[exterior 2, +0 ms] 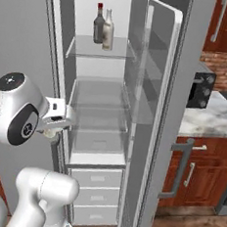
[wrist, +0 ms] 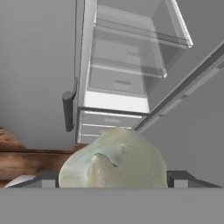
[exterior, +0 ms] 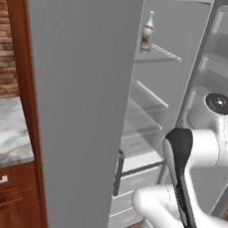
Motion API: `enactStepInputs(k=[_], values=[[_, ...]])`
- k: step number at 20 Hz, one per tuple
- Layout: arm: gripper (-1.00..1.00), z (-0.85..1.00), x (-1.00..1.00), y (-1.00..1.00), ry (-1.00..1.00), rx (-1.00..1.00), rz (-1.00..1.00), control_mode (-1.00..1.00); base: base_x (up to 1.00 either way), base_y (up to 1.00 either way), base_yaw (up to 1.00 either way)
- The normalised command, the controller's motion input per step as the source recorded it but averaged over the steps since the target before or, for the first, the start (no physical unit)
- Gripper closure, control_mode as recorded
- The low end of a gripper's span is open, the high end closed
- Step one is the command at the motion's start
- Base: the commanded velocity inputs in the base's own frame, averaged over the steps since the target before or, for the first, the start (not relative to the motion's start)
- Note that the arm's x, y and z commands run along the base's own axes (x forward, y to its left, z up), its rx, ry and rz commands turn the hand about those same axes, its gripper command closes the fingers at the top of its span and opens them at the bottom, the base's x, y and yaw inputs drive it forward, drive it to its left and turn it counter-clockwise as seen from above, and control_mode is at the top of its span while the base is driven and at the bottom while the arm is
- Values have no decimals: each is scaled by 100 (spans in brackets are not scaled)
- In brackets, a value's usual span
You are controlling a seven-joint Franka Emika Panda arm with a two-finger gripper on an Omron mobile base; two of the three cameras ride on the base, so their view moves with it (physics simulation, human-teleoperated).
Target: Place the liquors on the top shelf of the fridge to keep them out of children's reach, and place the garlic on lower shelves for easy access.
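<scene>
Gripping one garlic (wrist: 114,158), tool (wrist: 113,177) sits clamped on bulb, dark tips flanking it left and right in hand view. Garlic: off-white with greenish cast, lumpy, rounded. In right base view, bulb (exterior 2: 49,133) peeks below tool (exterior 2: 55,124) at left edge of open fridge (exterior 2: 157,115), level with lower shelves (exterior 2: 98,115). Two liquors on top shelf (exterior 2: 87,54), side by side, slightly apart: dark bottle (exterior 2: 98,25) with red cap at left, cream bottle (exterior 2: 108,31) with tan label at right. Three white drawers (exterior 2: 95,195) below.
</scene>
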Motion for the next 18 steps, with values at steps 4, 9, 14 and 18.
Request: enactStepInputs(k=[4, 9, 14, 18], values=[[100, 0, 0, 0, 0, 0, 0, 100, 46, -31, 22], [100, 0, 0, 0, 0, 0, 0, 100, 32, -44, 19], [100, 0, 0, 0, 0, 0, 0, 100, 35, -15, 17], [100, 0, 0, 0, 0, 0, 0, 100, 44, 0, 15]])
